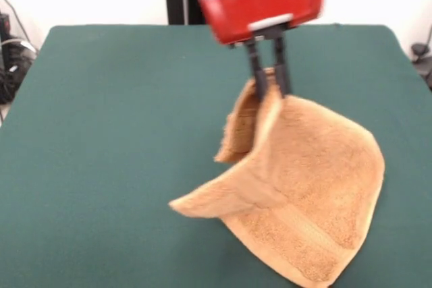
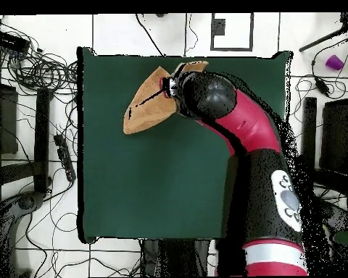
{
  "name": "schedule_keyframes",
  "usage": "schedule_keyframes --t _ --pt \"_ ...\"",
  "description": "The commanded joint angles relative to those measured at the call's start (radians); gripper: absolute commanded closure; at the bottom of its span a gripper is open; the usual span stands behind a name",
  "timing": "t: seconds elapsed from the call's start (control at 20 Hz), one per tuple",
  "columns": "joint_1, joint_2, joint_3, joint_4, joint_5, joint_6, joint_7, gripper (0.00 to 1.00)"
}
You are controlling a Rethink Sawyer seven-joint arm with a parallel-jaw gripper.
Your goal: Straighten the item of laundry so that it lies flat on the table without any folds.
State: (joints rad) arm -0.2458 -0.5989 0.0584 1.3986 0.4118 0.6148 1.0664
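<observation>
The gripper point(image 1: 270, 85) pinched the towel point(image 1: 304, 193) and held it up; only the front view showed its fingers point(image 1: 257, 72). From above, the arm point(image 2: 235, 119) hid them near the table's point(image 2: 133, 181) far edge.

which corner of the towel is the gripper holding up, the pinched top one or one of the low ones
The pinched top one: the gripper is shut on the towel at its highest point, while the other corners hang low by the table.

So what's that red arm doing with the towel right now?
Gripper shut on towel edge, lifted. Towel hangs folded, lower part on table. Nothing in the way.
</observation>
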Motion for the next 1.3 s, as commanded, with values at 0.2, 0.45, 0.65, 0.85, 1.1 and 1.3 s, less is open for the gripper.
schedule_keyframes --t 0.2,0.45,0.65,0.85,1.1,1.3 --pt "-0.149 0.001 0.094 0.007 -0.229 0.162 -0.147 1.00" --pt "-0.226 0.052 0.154 -0.060 -0.317 0.166 -0.183 1.00" --pt "-0.273 0.076 0.211 -0.078 -0.337 0.206 -0.186 1.00" --pt "-0.284 0.076 0.239 -0.032 -0.367 0.157 -0.134 1.00" --pt "-0.293 0.090 0.251 -0.045 -0.397 0.194 -0.100 1.00" --pt "-0.309 0.095 0.271 -0.033 -0.410 0.167 -0.091 1.00"
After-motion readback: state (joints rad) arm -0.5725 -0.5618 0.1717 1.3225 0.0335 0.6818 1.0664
